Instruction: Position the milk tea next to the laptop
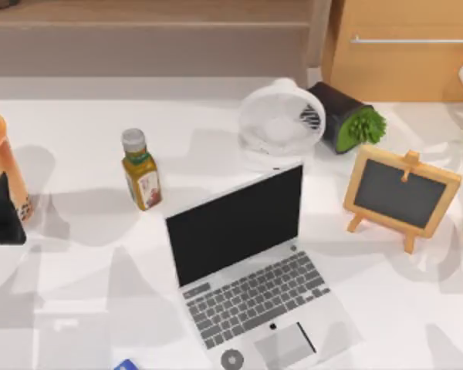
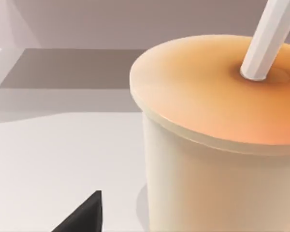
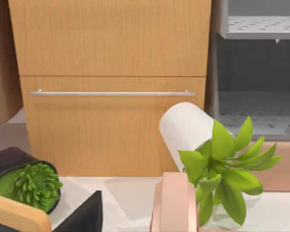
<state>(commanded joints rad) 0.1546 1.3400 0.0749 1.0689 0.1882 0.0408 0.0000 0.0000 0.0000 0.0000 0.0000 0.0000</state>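
The milk tea stands upright at the far left of the table, an orange-to-cream cup with dark pearls at its base. My left gripper is right against its lower part, on the near side. The left wrist view shows the cup's orange lid and white straw very close. One black fingertip stands apart from the cup wall, so the jaws are open. The silver laptop sits open in the middle, well to the right of the cup. My right gripper is parked off the right side, open.
A yellow-green bottle stands between cup and laptop. Behind the laptop are a white fan and a toppled black pot. A wood-framed chalkboard stands at the right. A white pot with a leafy plant is at the right edge.
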